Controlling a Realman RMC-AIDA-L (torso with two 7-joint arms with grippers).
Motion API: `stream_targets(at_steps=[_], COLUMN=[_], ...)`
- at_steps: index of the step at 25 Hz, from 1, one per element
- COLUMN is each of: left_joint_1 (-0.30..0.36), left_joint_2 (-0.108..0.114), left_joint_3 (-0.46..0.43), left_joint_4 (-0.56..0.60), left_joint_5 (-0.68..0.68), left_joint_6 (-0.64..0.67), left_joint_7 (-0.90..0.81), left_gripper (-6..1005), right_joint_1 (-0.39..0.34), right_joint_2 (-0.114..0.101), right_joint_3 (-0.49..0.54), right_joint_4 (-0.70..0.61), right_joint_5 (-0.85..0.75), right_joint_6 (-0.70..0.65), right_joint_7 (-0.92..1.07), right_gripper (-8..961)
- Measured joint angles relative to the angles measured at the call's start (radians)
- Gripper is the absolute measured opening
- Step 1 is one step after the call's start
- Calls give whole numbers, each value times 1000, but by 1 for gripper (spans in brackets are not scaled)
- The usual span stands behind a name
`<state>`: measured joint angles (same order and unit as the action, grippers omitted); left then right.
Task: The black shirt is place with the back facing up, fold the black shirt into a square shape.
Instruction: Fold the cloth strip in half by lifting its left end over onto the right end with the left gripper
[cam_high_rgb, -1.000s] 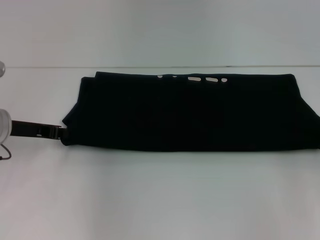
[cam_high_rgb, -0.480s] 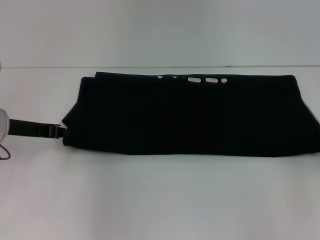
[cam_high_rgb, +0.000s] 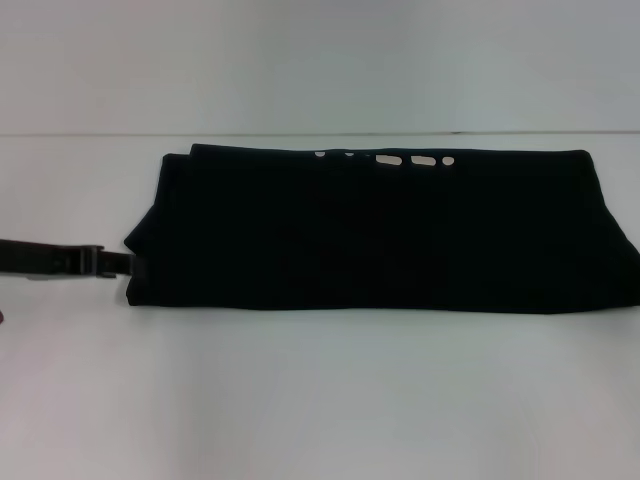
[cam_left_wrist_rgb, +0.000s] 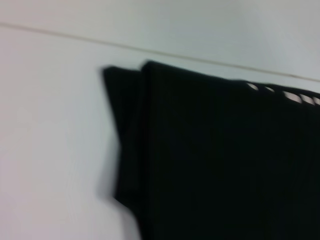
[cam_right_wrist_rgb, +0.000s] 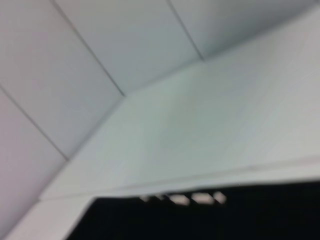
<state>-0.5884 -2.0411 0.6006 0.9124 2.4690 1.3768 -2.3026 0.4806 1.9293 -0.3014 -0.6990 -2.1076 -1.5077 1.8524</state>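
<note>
The white surface (cam_high_rgb: 320, 400) fills the frame. The shirt (cam_high_rgb: 380, 230) lies on it across the middle, folded into a long band. At the left edge, the left claw (cam_high_rgb: 118, 262) touches the shirt's corner; I cannot tell its grip.

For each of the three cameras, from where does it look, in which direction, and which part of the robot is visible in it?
Head view: from the robot's head, forward and down at the white table and the folded black shirt; the left gripper touches the shirt's left edge.
Left wrist view: beside the shirt's left end; no robot part shows.
Right wrist view: raised, across the shirt's far edge toward the wall; no robot part shows.
Shared: all three show the white lettering at the far edge.
</note>
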Motion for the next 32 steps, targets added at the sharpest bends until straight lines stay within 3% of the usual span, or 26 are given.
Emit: stream_targets(at_steps=[7, 11, 13, 16, 20, 24, 32], left_joint_1=[-24, -27, -28, -29, -34, -35, -41], left_joint_2=[10, 12, 10, 11, 22, 23, 19], left_joint_3=[-8, -14, -21, -39, -73, -85, -99], left_joint_4=[-19, -47, -64, -102, -166, -188, -235], left_joint_5=[3, -6, -16, -43, -66, -66, -67], left_joint_6=[139, 111, 89, 80, 82, 82, 68], left_joint_7=[-95, -181, -227, -287, -372, -463, -608], left_gripper=[497, 634, 713, 814, 936, 936, 936], right_joint_1=[68, 125, 150, 184, 206, 214, 218], right_joint_2=[15, 23, 24, 16, 0, -14, -11], right_joint_3=[-28, -86, -95, -112, -167, -211, -300], right_joint_4=[74, 73, 70, 70, 67, 69, 37], right_joint_5=[51, 47, 49, 44, 42, 42, 49], right_joint_6=[6, 45, 62, 72, 83, 88, 65], right_joint_7=[-189, -212, -210, -200, -190, -183, -210], right_gripper=[593, 676, 767, 904, 930, 930, 930])
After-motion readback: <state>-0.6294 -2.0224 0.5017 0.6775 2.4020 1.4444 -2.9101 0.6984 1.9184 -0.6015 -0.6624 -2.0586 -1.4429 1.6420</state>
